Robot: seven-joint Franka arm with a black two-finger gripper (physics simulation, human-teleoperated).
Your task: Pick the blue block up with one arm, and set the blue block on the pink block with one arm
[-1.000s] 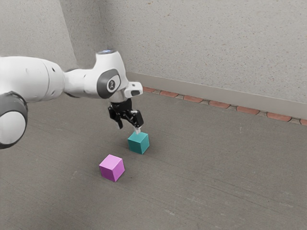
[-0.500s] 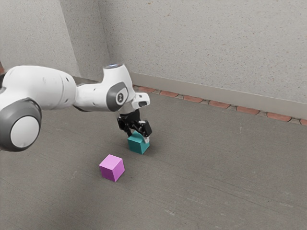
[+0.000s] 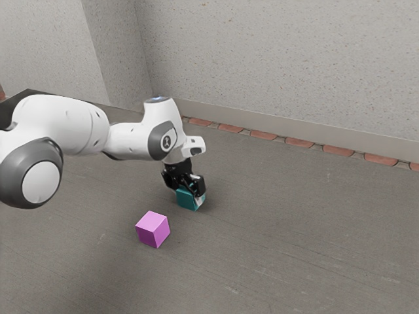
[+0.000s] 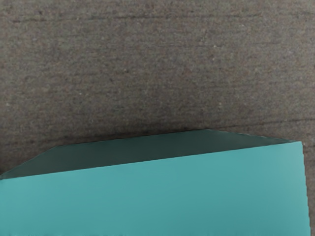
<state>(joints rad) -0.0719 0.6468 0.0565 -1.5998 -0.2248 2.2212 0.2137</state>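
The pink block [image 3: 152, 229] sits on the grey table [image 3: 294, 216], apart from the fingers, on the camera's side of them. The gripper [image 3: 188, 191] is low over the blue block [image 3: 187, 201] [image 4: 157, 196], fingers closed on it; the block rests on the table between them. Beyond the fingers, a brick strip [image 3: 301, 142] runs along the wall.

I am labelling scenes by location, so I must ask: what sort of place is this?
Probably a simulated test room: a rough grey concrete-like surface, speckled grey plaster walls with a red brick strip at their foot, and two plain cubes, a teal-blue block and a pink block.
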